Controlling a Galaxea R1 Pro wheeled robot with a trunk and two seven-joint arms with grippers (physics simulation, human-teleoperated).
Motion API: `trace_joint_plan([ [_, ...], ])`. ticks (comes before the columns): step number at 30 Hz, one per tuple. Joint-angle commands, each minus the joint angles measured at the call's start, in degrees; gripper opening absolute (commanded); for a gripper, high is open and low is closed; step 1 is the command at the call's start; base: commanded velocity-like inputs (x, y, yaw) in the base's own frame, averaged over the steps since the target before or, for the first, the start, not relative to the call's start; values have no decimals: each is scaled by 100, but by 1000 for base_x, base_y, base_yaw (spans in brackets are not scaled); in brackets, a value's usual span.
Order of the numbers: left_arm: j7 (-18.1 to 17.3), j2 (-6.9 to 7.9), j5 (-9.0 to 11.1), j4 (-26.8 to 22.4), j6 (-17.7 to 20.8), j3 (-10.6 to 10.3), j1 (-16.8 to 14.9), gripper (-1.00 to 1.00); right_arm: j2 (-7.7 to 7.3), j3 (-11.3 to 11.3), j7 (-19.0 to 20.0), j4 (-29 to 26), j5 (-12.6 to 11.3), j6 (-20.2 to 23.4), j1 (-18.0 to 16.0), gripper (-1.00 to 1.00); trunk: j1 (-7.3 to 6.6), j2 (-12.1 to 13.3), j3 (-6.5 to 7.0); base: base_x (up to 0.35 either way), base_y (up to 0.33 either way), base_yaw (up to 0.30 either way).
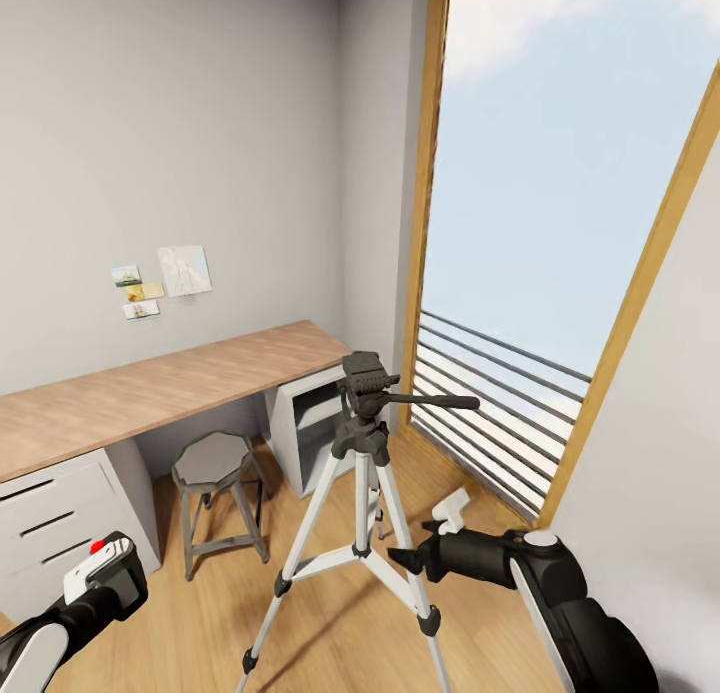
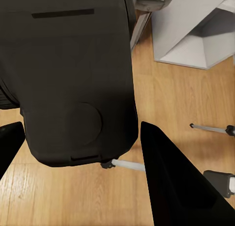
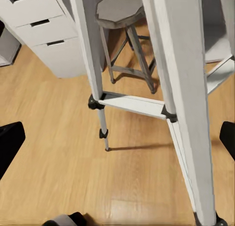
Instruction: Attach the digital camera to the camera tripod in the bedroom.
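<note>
Digital camera (image 2: 73,79) btwn left gripper (image 2: 85,172) fingers, tripod legs (image 2: 128,164) below

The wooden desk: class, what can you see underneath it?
Under the wooden desk stand a white drawer unit, a grey stool and a white open cabinet. The camera tripod covers part of that cabinet, but its open front can still be seen.

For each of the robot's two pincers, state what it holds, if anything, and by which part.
The left pincer holds the digital camera by its black body, a finger at each side. The right pincer holds nothing; it is open beside the camera tripod.
</note>
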Motion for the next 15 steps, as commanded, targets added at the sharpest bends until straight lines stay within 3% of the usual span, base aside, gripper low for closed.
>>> trace_joint_plan([
  [1,47,1,40,-7,24,0,-5,-100,7,55,-31,26,49,-12,-7,100,4,-14,-14,0,0,0],
  [6,41,1,43,7,22,0,-6,-100,44,333,-465,334,53,-357,-18,100,4,-14,-14,0,0,0],
  [15,40,1,36,10,16,0,-7,-100,92,434,-782,708,57,-592,-136,100,4,-14,-14,0,0,0],
])
